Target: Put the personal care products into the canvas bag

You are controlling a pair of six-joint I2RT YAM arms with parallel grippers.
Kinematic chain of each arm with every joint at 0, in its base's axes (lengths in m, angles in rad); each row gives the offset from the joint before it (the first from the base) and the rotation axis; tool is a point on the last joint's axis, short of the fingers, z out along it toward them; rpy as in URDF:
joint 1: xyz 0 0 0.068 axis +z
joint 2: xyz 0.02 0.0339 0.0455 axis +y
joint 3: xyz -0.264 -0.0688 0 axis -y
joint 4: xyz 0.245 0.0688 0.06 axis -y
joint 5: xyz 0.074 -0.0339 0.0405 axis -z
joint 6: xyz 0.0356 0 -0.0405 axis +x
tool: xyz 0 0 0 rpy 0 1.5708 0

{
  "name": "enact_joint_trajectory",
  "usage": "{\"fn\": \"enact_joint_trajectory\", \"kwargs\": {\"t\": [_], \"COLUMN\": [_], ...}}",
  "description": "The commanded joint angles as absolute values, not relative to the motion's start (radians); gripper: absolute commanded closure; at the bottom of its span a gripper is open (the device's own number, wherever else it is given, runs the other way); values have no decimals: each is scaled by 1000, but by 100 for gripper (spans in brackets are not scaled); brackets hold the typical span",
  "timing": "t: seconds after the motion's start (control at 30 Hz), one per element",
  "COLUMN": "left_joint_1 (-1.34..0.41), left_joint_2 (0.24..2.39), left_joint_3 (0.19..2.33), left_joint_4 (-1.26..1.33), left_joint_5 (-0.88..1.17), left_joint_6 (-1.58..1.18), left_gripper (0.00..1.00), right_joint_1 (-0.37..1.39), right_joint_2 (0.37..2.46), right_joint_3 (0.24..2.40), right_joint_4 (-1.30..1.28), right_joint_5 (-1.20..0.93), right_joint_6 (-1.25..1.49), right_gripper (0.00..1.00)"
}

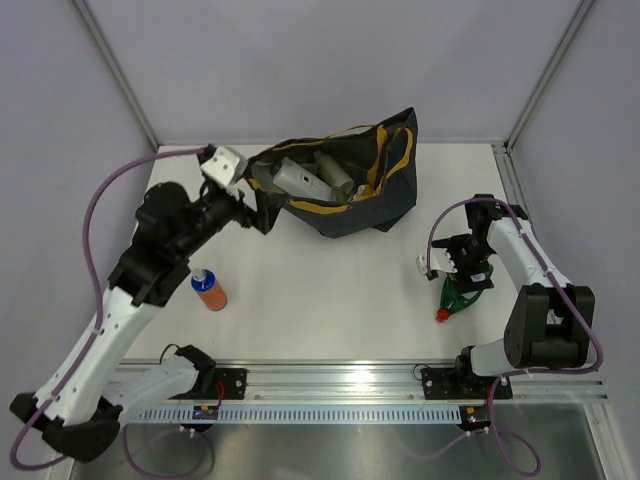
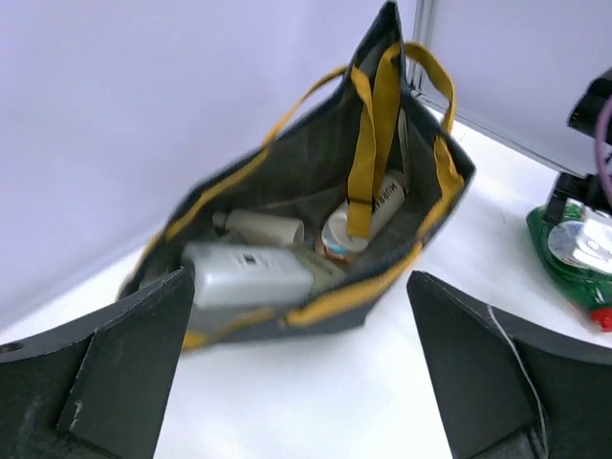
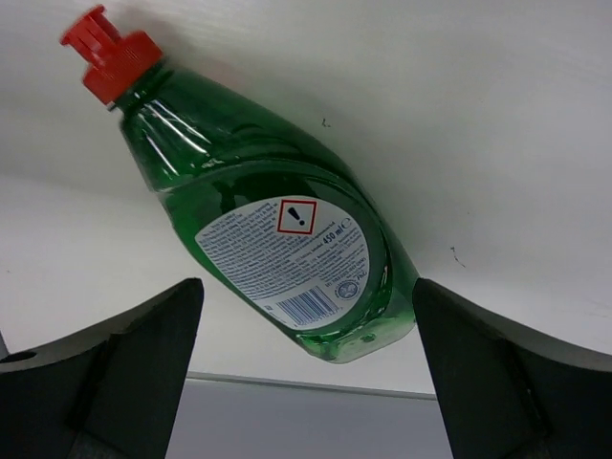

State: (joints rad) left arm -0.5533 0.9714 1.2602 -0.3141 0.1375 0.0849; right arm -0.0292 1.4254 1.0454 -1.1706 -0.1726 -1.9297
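— Left hand?
— Spread wide and empty, right at the open mouth of the canvas bag; several bottles lie inside.
— And the right hand?
— Wide open too, gripping nothing, fingers either side of the green bottle lying on the table. The orange bottle sits near the left arm.

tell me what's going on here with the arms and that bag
The canvas bag is being packed, and several bottles already lie inside. The left gripper hangs open at the bag's mouth, holding nothing. The right gripper is open over the green bottle lying on the table, not gripping it. The orange bottle is also outside.
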Motion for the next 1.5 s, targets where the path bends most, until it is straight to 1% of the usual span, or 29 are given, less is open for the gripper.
{"fn": "enact_joint_trajectory", "kwargs": {"t": [0.0,0.07,0.23,0.3,0.5,0.63,0.83,0.9,0.93,0.97,1.0,1.07,1.1,1.13,1.43,1.47], "left_joint_1": [-549,-549,-549,-549,-549,-549,-549,-549,-549,-549,-549,-549,-549,-549,-549,-549], "left_joint_2": [833,738,611,577,575,592,595,601,604,607,609,609,609,607,592,588], "left_joint_3": [1082,1020,867,841,819,816,792,790,790,790,787,784,782,779,778,778], "left_joint_4": [-357,-371,-387,-377,-391,-390,-347,-338,-336,-337,-339,-339,-342,-342,-356,-357], "left_joint_5": [64,67,49,52,71,92,123,130,132,133,133,135,135,133,109,104], "left_joint_6": [-30,-64,-166,-189,-192,-213,-258,-270,-273,-276,-281,-284,-285,-285,-291,-293], "left_gripper": [1,1,1,1,1,1,1,1,1,1,1,1,1,1,1,1], "right_joint_1": [-34,-34,-34,-34,-32,-29,-28,-25,-22,-20,-20,-20,-20,-20,-21,-21], "right_joint_2": [1483,1529,1589,1598,1623,1631,1666,1686,1710,1726,1741,1773,1776,1773,1642,1629], "right_joint_3": [1060,1072,1075,1068,980,890,934,977,992,1014,1056,1087,1110,1117,1183,1193], "right_joint_4": [-1100,-1101,-1097,-1088,-1062,-979,-1020,-1040,-1054,-1064,-1075,-1097,-1098,-1101,-1123,-1140], "right_joint_5": [-83,-75,-57,-51,-6,43,32,6,5,-46,-63,-109,-127,-143,-380,-444], "right_joint_6": [-2028,-2028,-2051,-2060,-2100,-2099,-2028,-1966,-1923,-1884,-1806,-1734,-1677,-1652,-1491,-1485], "right_gripper": [0,1,1,0,0,0,2,15,24,53,64,82,97,100,100,100]}}
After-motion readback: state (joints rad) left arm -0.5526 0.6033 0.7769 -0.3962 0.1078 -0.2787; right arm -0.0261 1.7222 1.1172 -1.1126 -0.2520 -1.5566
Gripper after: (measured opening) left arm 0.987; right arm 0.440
